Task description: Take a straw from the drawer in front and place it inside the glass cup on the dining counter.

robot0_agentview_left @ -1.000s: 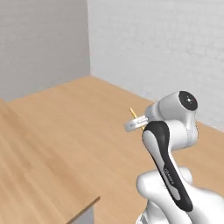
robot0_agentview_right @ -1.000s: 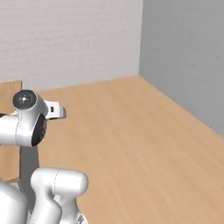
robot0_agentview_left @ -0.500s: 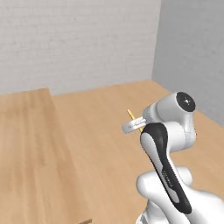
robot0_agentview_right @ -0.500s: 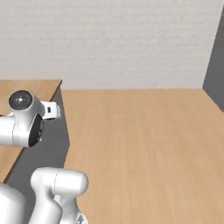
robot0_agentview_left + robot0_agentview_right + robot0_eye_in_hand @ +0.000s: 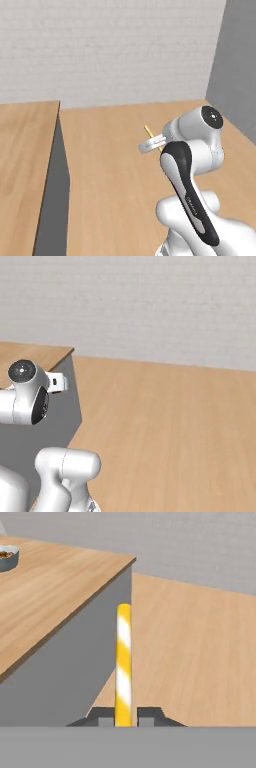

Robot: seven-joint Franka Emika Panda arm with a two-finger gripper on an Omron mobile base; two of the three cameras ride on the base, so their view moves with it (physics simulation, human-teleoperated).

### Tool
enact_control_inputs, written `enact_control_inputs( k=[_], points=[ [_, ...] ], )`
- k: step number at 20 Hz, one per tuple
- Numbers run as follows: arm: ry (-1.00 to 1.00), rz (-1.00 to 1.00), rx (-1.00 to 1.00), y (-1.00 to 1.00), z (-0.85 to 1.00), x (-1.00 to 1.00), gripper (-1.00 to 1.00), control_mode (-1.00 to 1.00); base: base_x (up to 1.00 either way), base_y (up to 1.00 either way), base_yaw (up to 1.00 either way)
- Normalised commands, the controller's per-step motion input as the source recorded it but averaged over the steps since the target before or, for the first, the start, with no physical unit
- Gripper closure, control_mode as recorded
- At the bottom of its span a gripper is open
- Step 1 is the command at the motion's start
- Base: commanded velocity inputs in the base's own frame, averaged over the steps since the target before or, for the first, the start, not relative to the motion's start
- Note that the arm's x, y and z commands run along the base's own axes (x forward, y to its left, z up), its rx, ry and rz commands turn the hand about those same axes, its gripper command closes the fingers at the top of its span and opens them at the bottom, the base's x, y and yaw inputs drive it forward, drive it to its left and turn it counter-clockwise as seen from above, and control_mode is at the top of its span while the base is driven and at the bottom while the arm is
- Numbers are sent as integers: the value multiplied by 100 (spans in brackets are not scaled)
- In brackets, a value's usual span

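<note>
We see a big light-wood bench (image 5: 22,150) with a flat top. Its side is a plain grey wall (image 5: 55,200) that goes straight down to the floor. In the hand view, the wood top (image 5: 45,587) runs away to a sharp corner. Near its far left edge sits a small round grey bowl (image 5: 7,557), right on the wood. It has something brown inside, but we cannot tell what it is. The floor (image 5: 170,431) is light wood too, smooth and wide. It goes all the way back to a white brick wall (image 5: 150,306).
</note>
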Motion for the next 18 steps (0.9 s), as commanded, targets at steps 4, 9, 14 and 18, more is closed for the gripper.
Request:
enact_control_inputs(
  k=[4,9,14,18],
  points=[
    [0,0,0,0,0,0,100,100,64,-79,41],
    [0,0,0,0,0,0,100,100,69,-79,40],
    [0,0,0,0,0,0,100,100,75,-80,38],
    [0,0,0,0,0,0,100,100,79,-79,38]
  ],
)
